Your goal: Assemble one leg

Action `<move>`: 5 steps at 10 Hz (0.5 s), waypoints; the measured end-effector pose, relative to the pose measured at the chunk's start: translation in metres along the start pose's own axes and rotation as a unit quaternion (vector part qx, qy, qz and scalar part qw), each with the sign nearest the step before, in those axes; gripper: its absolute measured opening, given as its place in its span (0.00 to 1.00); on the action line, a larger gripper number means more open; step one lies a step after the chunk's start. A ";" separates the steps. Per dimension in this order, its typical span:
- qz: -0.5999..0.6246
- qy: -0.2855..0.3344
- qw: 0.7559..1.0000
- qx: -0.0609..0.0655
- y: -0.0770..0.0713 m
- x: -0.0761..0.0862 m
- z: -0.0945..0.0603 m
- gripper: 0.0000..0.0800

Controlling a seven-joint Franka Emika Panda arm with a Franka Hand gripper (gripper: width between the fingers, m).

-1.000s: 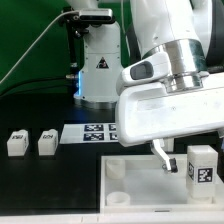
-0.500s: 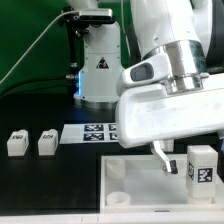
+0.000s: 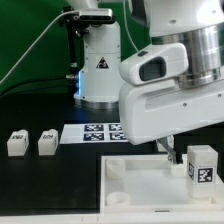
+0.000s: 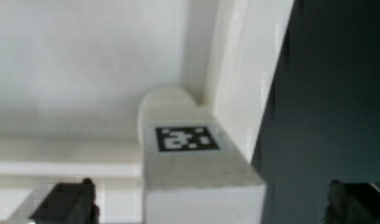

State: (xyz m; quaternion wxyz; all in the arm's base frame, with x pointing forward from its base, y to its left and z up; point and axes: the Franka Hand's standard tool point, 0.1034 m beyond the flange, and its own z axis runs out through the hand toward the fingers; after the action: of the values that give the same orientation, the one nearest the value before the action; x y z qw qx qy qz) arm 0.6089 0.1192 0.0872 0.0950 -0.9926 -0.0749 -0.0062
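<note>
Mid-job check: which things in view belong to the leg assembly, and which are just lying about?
In the job: upright leg, white top, open gripper.
Lying about: spare leg, second spare leg, marker board.

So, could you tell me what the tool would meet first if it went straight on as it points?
Probably the leg: in the wrist view it sits right ahead, centred between the open tool's fingers. How far off it is, I cannot tell.
</note>
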 end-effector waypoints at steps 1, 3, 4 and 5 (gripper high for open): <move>0.003 -0.033 0.999 0.008 0.001 -0.002 0.000 0.81; 0.003 -0.039 0.999 0.010 0.001 -0.002 0.001 0.81; 0.003 -0.039 0.999 0.010 0.001 -0.002 0.001 0.81; 0.010 -0.044 0.999 0.006 0.003 -0.001 0.000 0.81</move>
State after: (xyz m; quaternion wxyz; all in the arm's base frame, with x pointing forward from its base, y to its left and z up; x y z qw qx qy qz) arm 0.6079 0.1164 0.0863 0.0973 -0.9921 -0.0694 0.0387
